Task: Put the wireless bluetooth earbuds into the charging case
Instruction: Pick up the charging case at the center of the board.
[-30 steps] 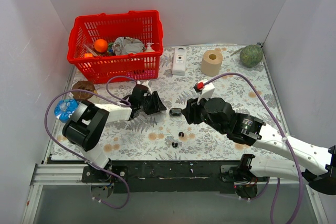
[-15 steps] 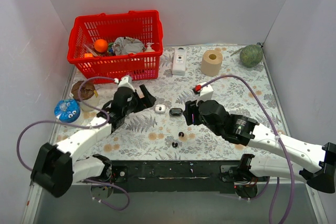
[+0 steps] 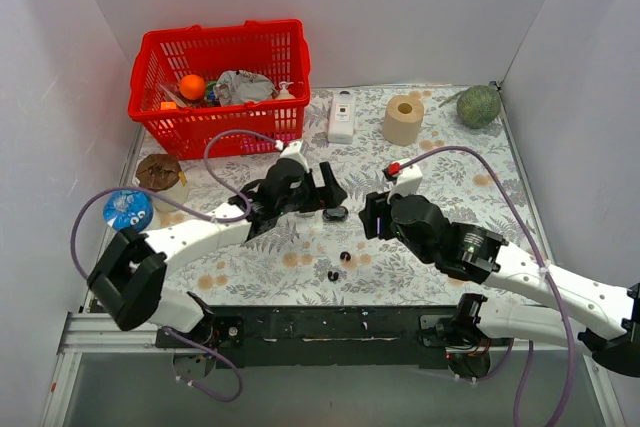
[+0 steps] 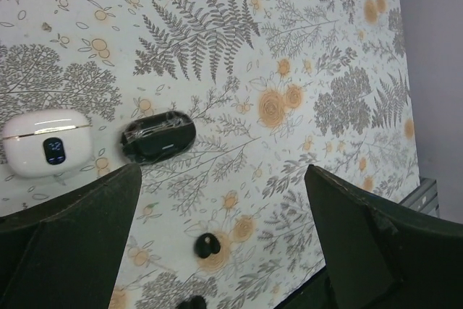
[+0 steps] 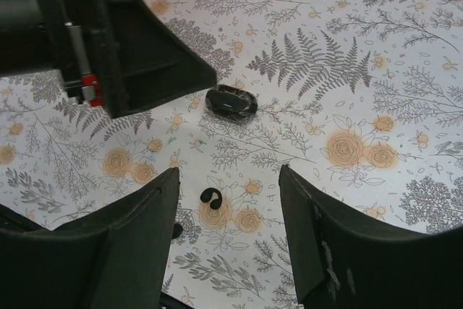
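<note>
The left gripper (image 3: 318, 192) has sprung wide and swung toward the tabletop's (image 3: 450, 172) middle, leaving the white charging case (image 4: 47, 142) lying there; the right gripper (image 3: 368, 217) has widened, backing rightward.

Table cloth (image 3: 450, 172): white w/ grey fern & orange blossom print. Red plastic lattice basket (image 3: 215, 129). Glossy white rounded plastic case (image 4: 47, 142), gold trim line, dark screen. Black oval plastic case (image 4: 158, 135). Tiny black plastic bud (image 4: 207, 245). Green round fruit (image 3: 479, 105); beige paper roll (image 3: 404, 119).
</note>
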Available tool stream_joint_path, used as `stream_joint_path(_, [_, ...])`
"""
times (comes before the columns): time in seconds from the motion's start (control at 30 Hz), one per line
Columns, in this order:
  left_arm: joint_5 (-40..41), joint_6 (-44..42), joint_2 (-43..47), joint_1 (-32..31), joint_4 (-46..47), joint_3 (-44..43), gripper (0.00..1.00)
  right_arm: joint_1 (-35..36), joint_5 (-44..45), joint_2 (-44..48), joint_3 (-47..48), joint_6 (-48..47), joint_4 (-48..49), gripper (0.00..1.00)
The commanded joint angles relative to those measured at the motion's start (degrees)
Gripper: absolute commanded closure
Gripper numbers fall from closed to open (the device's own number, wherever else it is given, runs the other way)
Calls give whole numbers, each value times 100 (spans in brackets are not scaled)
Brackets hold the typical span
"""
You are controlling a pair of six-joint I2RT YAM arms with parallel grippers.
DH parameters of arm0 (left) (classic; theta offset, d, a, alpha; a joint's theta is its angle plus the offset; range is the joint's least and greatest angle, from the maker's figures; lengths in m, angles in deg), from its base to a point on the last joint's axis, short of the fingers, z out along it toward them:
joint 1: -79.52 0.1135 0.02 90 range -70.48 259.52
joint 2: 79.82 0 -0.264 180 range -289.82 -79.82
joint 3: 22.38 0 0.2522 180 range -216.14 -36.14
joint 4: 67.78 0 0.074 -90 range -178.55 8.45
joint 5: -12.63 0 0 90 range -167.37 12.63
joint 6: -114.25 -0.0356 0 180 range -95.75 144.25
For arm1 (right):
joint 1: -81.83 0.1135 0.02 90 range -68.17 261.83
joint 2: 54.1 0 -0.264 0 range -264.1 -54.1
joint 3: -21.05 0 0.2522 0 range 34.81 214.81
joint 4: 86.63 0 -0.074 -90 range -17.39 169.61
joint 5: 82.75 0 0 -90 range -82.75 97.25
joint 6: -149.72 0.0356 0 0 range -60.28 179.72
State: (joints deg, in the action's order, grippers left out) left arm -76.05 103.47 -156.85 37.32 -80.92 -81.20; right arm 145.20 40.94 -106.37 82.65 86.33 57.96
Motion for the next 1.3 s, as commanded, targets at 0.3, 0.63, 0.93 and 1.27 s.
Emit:
stream_joint_path(0.3, [1257,1052,-1955,-623,-2066,-1927,2,-27,384,956,-134,125,-234,35])
stream_joint_path(0.63, [1467,1139,-2966,-755,-2777,-2727,2,-27,313,947,-151,99,-155,35])
stream_joint_path(0.93, [1731,1061,-3370,-755,-3182,-3053,2,-36,296,1043,-187,116,-173,35])
stream_joint_path(1.27, [1862,533,-3634,-887,-3410,-3158,9,-36,392,1184,-213,107,-243,35])
